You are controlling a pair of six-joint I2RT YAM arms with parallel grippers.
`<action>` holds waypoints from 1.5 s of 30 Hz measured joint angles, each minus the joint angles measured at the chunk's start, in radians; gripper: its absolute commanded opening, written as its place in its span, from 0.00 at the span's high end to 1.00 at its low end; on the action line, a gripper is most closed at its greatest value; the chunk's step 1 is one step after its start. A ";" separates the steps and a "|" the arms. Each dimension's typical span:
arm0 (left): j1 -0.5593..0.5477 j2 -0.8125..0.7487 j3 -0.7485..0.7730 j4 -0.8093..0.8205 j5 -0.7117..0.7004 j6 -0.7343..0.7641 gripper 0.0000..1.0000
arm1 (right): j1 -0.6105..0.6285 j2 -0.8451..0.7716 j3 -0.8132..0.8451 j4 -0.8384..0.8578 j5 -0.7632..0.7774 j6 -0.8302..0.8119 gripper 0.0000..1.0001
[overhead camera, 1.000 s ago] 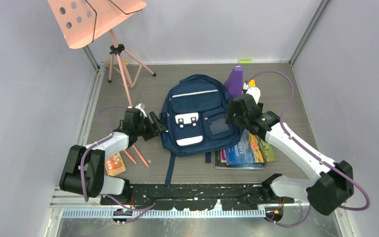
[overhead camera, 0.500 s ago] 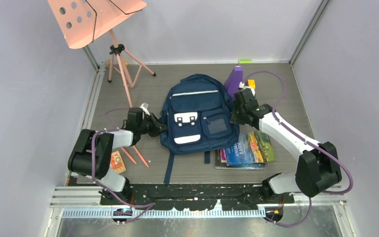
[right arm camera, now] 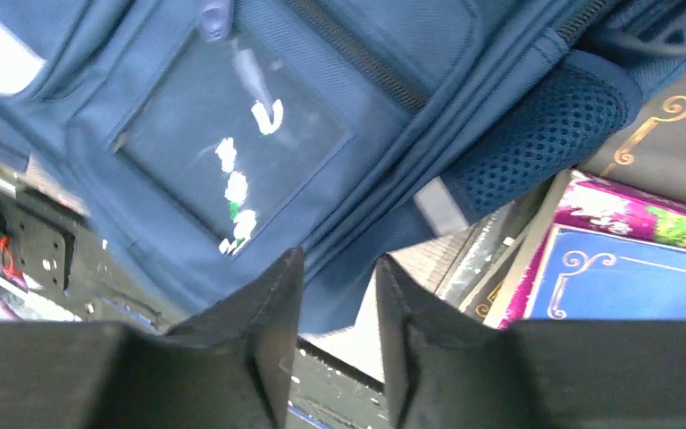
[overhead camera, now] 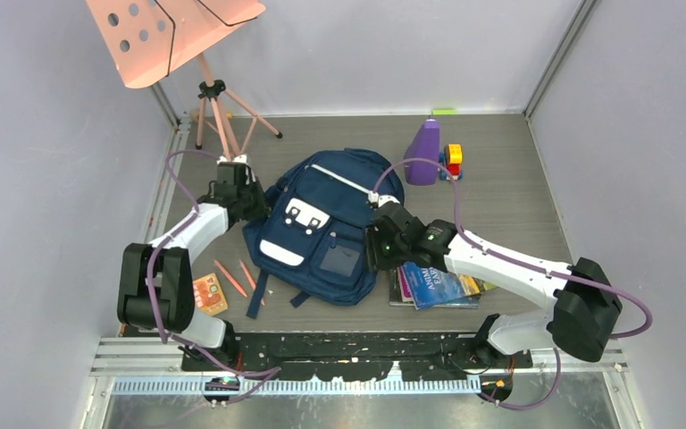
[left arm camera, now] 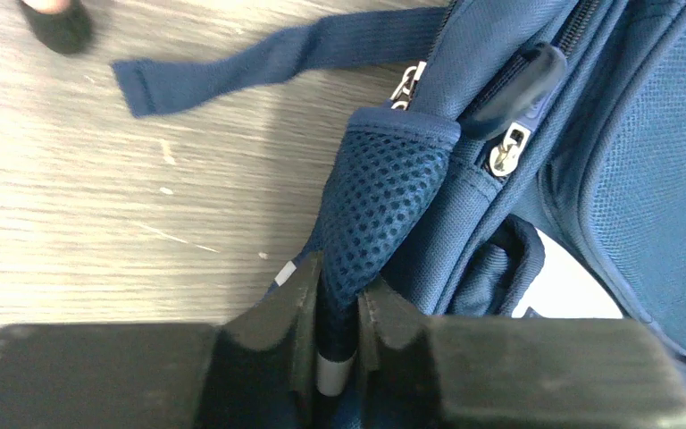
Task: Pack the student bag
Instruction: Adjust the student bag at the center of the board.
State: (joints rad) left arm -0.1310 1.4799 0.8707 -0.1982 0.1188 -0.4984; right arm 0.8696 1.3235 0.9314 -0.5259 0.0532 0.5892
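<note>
The student bag [overhead camera: 322,228], navy with white stripes and a white patch, lies face up and slanted on the table. My left gripper [overhead camera: 246,204] is at its left side. In the left wrist view this gripper [left arm camera: 335,299] is shut on the bag's mesh side pocket [left arm camera: 384,197], with a white tab between the jaws. My right gripper [overhead camera: 384,248] is at the bag's lower right side. In the right wrist view its jaws [right arm camera: 338,295] stand parted over the bag's edge [right arm camera: 232,134], beside its other mesh pocket [right arm camera: 545,134].
A stack of books [overhead camera: 442,281] lies right of the bag, partly under my right arm. A purple bottle [overhead camera: 422,152] and a yellow-red toy [overhead camera: 452,159] stand behind. Pencils [overhead camera: 241,279] and an orange card [overhead camera: 207,295] lie front left. A pink music stand [overhead camera: 219,116] stands back left.
The bag has turned clockwise and shifted left. My left gripper moved away and left with the bag's side. My right gripper swung towards the near edge and left along the bag.
</note>
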 measured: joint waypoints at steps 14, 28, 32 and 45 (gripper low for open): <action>-0.080 -0.181 0.059 -0.121 -0.210 0.140 0.14 | -0.131 -0.179 0.043 -0.037 0.191 -0.022 0.12; -0.249 -0.229 0.001 -0.151 -0.061 0.061 0.10 | -0.423 0.148 0.018 0.218 0.058 -0.079 0.16; -0.259 -0.263 -0.046 -0.166 -0.026 0.029 0.09 | -0.455 0.325 0.043 0.286 0.017 -0.082 0.27; -0.258 -0.465 -0.062 -0.305 -0.045 0.040 0.00 | -0.460 0.288 0.047 0.370 -0.136 0.011 0.99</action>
State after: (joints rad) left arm -0.3889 1.0145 0.8089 -0.5030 0.0742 -0.4583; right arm 0.4099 1.6112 0.9779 -0.1558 -0.0826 0.6006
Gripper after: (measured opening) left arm 0.988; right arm 0.052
